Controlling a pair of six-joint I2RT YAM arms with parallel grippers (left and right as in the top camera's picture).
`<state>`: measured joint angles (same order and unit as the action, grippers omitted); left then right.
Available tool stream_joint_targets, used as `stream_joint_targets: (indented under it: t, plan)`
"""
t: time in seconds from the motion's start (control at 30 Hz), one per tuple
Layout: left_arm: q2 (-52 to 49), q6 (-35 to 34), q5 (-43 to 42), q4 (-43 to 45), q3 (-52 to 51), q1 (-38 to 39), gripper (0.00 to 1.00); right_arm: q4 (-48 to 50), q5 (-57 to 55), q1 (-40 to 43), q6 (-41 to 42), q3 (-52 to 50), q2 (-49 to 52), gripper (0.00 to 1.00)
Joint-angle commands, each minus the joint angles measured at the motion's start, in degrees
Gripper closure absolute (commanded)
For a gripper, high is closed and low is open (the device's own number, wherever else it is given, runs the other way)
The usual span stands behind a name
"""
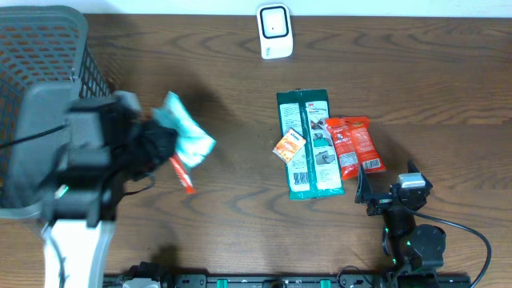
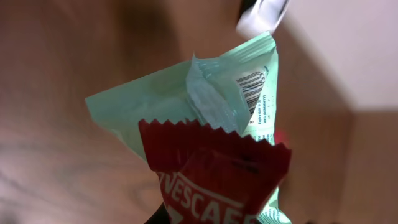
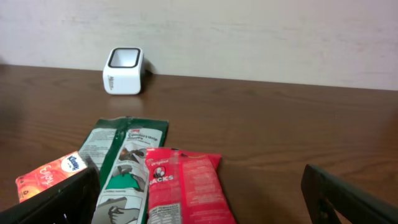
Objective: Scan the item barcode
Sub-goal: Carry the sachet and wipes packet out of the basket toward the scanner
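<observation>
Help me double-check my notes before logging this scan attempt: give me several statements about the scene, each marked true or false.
1. The left tool holds a mint-green packet with a red Nescafe sachet. True.
2. The mint-green packet's barcode faces the left wrist camera. True.
3. The right tool is shut on the red snack packet. False: it is open and empty; the packet lies on the table.
4. The white scanner sits inside the basket. False: it stands on the table, apart from the basket.
5. The orange tissue pack lies partly on the dark green package. True.
</observation>
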<state>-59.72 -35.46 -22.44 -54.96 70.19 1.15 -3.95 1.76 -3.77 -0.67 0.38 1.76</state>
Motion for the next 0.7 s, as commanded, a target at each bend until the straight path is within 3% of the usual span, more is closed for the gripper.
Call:
stream_joint_targets:
  t: [0.0, 0.23, 0.33, 0.57, 0.67]
  plan:
    - [-8.7, 2.45, -0.87, 3.65, -5.18, 8.31, 0.9, -0.2, 0.24, 0.37, -0.66, -0.07, -0.26, 0.01]
    - [-32.22, 2.45, -0.87, 17.99, -6.34, 19.45, 0.84, -0.2, 0.24, 0.35, -0.66, -0.07, -0.26, 0.01]
    - [-37.66, 2.8, -0.9, 20.98, -6.34, 20.04, 0.83, -0.2, 0.24, 0.37, -0.68, -0.07, -0.26, 0.01]
    - [-39.17, 8.5, -0.96, 21.92, -5.49, 19.89, 0.47, -0.2, 0.24, 0.35, -0.66, -0.07, -0.26, 0.01]
    - [-38.36, 10.43, -0.92, 20.92, -5.25, 19.89, 0.44, -0.2, 0.24, 0.37, -0.68, -0.07, -0.26, 0.01]
